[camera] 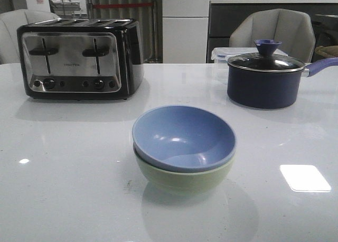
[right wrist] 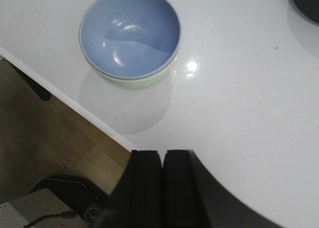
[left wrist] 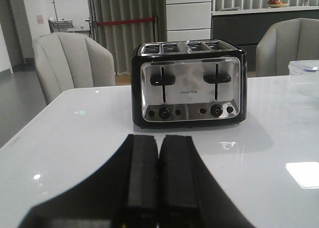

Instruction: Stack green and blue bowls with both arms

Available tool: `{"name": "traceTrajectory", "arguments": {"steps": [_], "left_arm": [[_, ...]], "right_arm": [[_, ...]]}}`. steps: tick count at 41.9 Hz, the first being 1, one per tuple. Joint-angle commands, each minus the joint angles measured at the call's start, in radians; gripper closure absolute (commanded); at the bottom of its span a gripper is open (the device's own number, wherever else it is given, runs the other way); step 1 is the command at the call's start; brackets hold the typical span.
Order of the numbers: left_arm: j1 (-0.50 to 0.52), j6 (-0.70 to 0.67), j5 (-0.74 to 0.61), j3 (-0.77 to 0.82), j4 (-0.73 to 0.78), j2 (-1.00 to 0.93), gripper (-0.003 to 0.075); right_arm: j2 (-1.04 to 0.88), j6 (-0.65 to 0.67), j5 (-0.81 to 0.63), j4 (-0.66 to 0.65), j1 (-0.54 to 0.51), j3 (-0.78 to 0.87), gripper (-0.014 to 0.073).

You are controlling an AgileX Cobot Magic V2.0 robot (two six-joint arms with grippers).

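Observation:
The light blue bowl sits nested inside the pale green bowl at the middle front of the white table. The stack also shows in the right wrist view, blue bowl over the green bowl's rim, near the table's edge. Neither arm shows in the front view. My left gripper is shut and empty above the table, facing the toaster. My right gripper is shut and empty above the table's edge, apart from the bowls.
A black and steel toaster stands at the back left. A dark navy lidded saucepan with a purple handle stands at the back right, a clear plastic box behind it. Chairs stand beyond the table.

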Motion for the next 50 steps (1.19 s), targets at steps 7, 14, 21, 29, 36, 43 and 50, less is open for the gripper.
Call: {"name": "traceTrajectory", "arguments": {"steps": [7,14,21,29,36,43,50], "left_arm": [[-0.013,-0.057,-0.090,0.003,0.019,-0.022,0.0627],[-0.013,-0.057,-0.119,0.003,0.016,-0.022,0.0627],[-0.013,-0.057,-0.147,0.003,0.016,-0.022,0.0627],[-0.011,-0.057,-0.147,0.003,0.016,-0.021,0.0627],[-0.011,-0.057,-0.147,0.003,0.016,-0.021,0.0627],[-0.011,-0.057,-0.147,0.003,0.016,-0.021,0.0627],[-0.011,-0.057,-0.147,0.003,0.016,-0.021,0.0627]], "right_arm": [[-0.002,-0.010,-0.063,0.003,0.001,-0.029,0.0538],[-0.002,-0.010,-0.063,0.003,0.001,-0.029,0.0538],[-0.002,-0.010,-0.063,0.003,0.001,-0.029,0.0538],[-0.002,-0.010,-0.063,0.003,0.001,-0.029,0.0538],[-0.002,-0.010,-0.063,0.003,0.001,-0.029,0.0538],[-0.002,-0.010,-0.063,0.003,0.001,-0.029,0.0538],[-0.002,-0.010,-0.063,0.003,0.001,-0.029,0.0538]]}}
